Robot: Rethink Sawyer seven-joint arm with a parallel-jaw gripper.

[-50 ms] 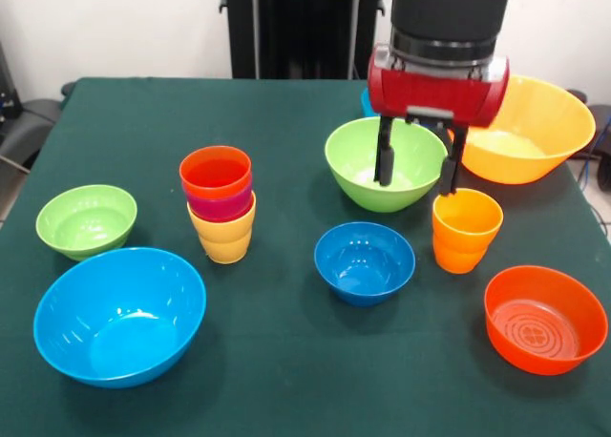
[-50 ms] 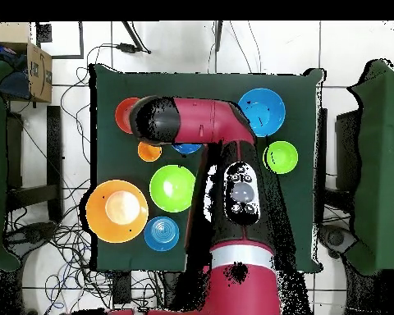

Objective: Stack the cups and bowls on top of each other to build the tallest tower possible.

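Three cups (image 1: 220, 203) nested; orange cup (image 1: 465, 230) & bowls (image 1: 386, 162) empty.

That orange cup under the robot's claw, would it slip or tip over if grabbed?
The orange cup looks like smooth plastic, so it may slip in a loose grip. It is taller than wide and looks empty, so probably light and apt to tip if nudged near its rim by the open end effector.
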